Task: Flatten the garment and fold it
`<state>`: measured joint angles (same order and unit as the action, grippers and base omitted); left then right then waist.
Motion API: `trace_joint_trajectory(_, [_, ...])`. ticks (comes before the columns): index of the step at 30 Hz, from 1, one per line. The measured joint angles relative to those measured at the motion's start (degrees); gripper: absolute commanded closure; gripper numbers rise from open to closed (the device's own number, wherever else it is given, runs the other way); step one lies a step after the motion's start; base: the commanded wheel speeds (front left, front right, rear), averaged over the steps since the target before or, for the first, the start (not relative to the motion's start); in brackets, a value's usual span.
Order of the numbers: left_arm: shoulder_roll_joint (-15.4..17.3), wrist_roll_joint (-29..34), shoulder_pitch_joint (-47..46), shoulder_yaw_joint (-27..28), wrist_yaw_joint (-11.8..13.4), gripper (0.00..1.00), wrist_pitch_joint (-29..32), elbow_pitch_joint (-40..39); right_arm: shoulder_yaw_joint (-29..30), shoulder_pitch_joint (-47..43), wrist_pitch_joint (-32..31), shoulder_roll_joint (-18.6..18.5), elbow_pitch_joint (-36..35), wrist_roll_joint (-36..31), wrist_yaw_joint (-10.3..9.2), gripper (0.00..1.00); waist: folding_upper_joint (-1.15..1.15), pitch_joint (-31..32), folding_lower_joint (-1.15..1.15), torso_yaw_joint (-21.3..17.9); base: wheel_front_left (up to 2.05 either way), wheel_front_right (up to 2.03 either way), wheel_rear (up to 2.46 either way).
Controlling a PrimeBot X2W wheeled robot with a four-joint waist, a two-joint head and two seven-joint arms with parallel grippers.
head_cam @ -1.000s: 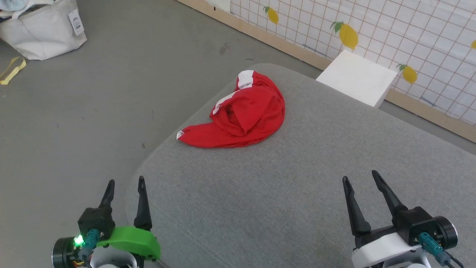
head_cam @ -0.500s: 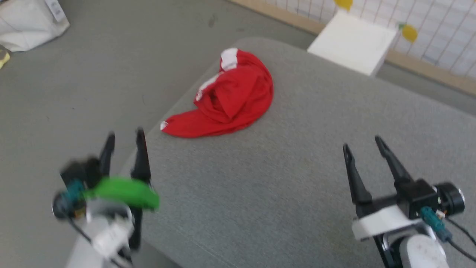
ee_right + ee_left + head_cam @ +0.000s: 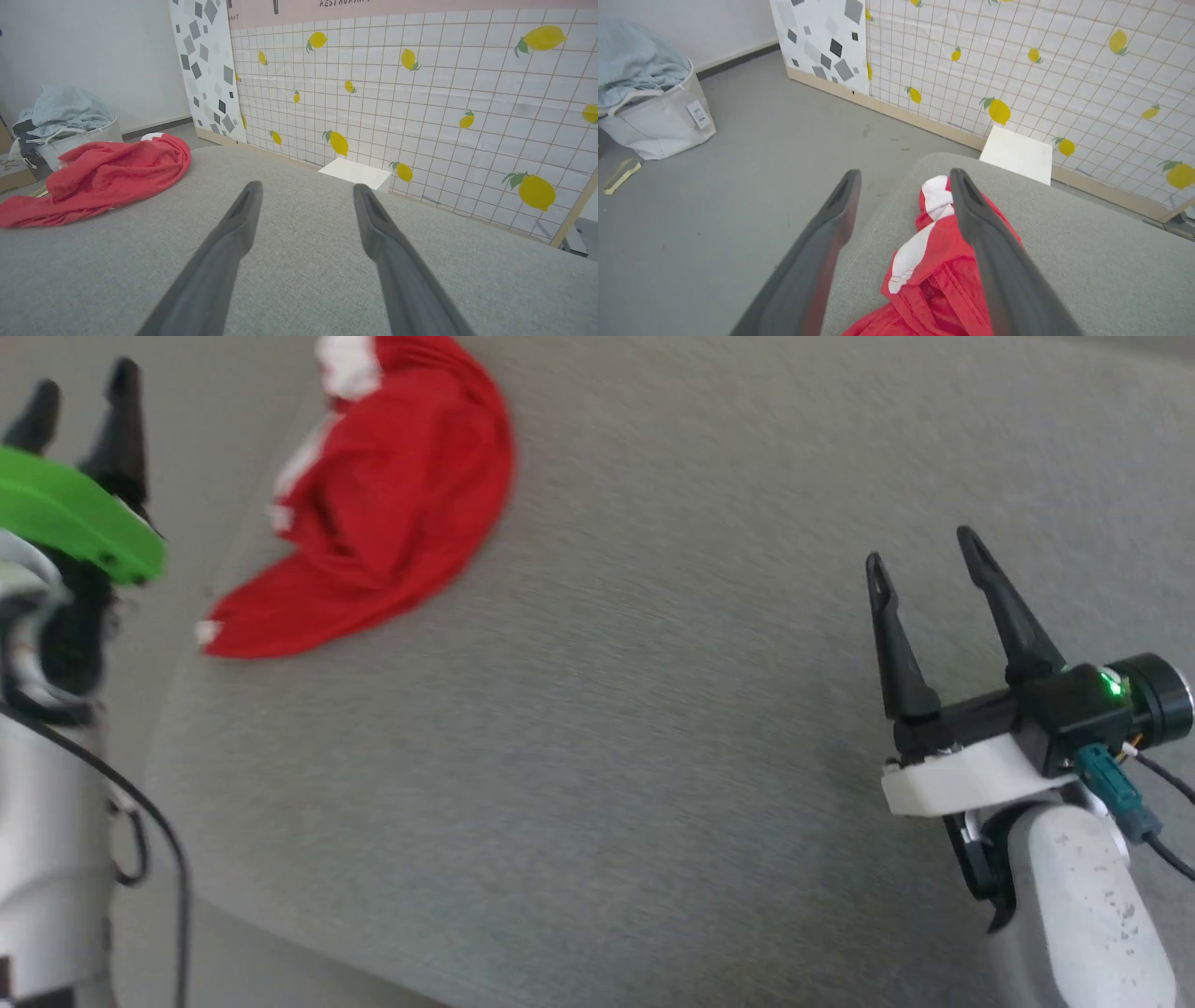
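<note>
I'm targeting the white-striped edge of the limp, crumpled red fabric shorts [image 3: 943, 280] just ahead of my spread-apart left pincer [image 3: 904, 172].

The head view is smeared by motion. The crumpled red shorts [image 3: 373, 513] run off its top edge, and their folds leave waistband and legs impossible to tell apart. The left claw [image 3: 82, 383] is clipped by the left edge. In the left wrist view one finger [image 3: 994, 261] covers the shorts' right side, and the bottom edge cuts them off.
</note>
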<state>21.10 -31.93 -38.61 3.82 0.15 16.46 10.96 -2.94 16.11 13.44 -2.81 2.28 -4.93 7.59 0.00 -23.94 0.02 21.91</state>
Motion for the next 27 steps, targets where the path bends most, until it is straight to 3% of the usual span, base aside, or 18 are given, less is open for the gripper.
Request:
trace_joint_trajectory(4, [2.2, -3.5, -2.7, 1.2, 1.4, 0.00, 9.5, 1.3, -0.3, 1.4, 0.7, 0.0, 1.3, 1.5, 0.00, 0.00, 0.00, -4.1, 0.00, -4.5, 0.00, 0.00, 0.00])
trace_joint_trajectory(10, [5.2, -7.3, -1.5, 3.3, 7.3, 0.00, 25.4, 1.0, -1.2, 2.4, 1.2, 0.0, 2.5, 4.1, 0.00, 0.00, 0.00, -9.0, 0.00, -11.7, 0.00, 0.00, 0.00])
trace_joint_trajectory(17, [7.8, -9.0, 7.1, 4.5, 12.9, 0.00, 36.0, -5.1, -1.6, 2.8, 1.6, 0.6, 2.0, 5.4, 0.02, 0.00, 0.00, -11.8, -0.02, -18.6, 0.00, 0.00, 0.00])
trace_joint_trajectory(19, [9.2, -8.7, 8.7, 4.7, 12.9, 0.81, 36.3, -6.5, -1.3, 2.4, 1.7, 0.6, 2.2, 5.3, 0.02, 0.00, 0.00, -11.7, -0.02, -19.9, 0.00, 0.00, 0.00])
trace_joint_trajectory(20, [9.6, -8.2, 9.6, 4.8, 12.7, 1.00, 35.3, -7.2, -1.1, 2.0, 1.7, 0.6, 2.3, 5.2, 0.02, 0.00, 0.00, -11.5, -0.02, -20.5, 0.00, 0.00, 0.00])
trace_joint_trajectory(23, [9.6, -5.6, 11.9, 4.4, 10.5, 1.00, 29.0, -7.9, -0.2, 0.0, 1.7, 0.4, 3.2, 4.8, 0.01, 0.00, 0.00, -9.8, -0.02, -21.6, 0.00, 0.00, 0.00])
trace_joint_trajectory(27, [9.0, -0.3, 13.1, 3.0, 7.0, 1.00, 15.2, -7.4, 1.1, -3.8, 1.7, 0.1, 5.0, 4.0, 0.01, 0.00, 0.00, -6.5, -0.02, -22.8, 0.00, 0.00, 0.00])
